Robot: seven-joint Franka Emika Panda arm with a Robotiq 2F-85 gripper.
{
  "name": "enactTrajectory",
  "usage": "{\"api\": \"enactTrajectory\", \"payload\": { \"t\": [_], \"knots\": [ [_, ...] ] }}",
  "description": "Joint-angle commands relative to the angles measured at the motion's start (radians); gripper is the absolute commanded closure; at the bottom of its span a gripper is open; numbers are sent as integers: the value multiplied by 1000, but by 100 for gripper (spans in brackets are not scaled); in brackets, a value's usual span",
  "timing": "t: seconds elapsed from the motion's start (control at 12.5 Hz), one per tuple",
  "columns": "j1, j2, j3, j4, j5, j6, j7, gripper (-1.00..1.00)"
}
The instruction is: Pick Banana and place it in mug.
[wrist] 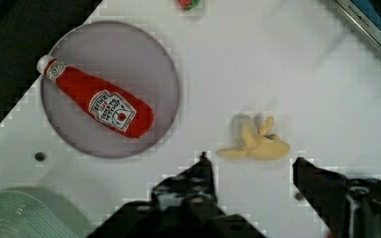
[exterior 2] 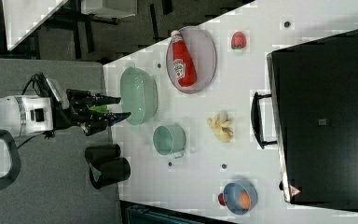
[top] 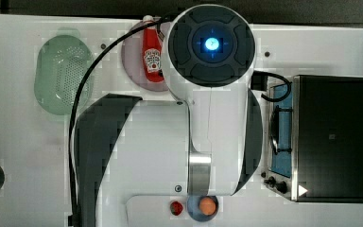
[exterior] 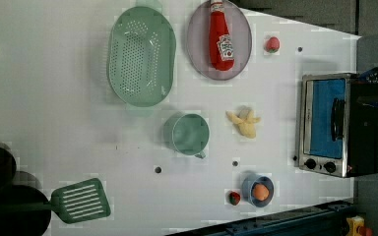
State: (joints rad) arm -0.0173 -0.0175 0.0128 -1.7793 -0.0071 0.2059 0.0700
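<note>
The gripper (wrist: 250,171) sits nearest the wrist camera, its two dark fingers spread wide and empty above the banana (wrist: 255,144), apparently lined up to straddle it. In the left view, going left to right, the colander (exterior: 141,55), the mug (exterior: 187,134), the banana and the toaster oven (exterior: 337,124) stand apart on the white table (exterior: 54,98). The ketchup bottle (exterior: 220,37) on its plate (exterior: 197,39) lies well clear, so nothing seems to block the short carry to the mug.

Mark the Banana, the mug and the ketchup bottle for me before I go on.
Banana (exterior: 245,123): left view, on the middle of its pale peeled body.
mug (exterior: 189,135): left view, on the inside of the green cup.
ketchup bottle (exterior: 220,42): left view, on its red body just above the label.
</note>
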Motion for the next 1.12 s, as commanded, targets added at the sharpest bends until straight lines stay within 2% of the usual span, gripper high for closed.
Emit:
{"api": "enactTrajectory", "payload": {
  "t": [0.08, 0.24, 0.32, 0.72, 0.88, 1.12],
  "knots": [
    [-97, -272, 44, -170, 21, -129, -54, -48],
    [-97, -272, 44, -180, 21, -126, -54, -95],
    [-97, -270, 43, -194, 21, -124, -54, -100],
    [-97, -209, 44, -352, 21, 7, -64, -100],
    [-97, -126, 45, -469, 21, 203, -125, -100],
    [-97, -29, 44, -556, 21, 404, -254, -100]
  ]
}}
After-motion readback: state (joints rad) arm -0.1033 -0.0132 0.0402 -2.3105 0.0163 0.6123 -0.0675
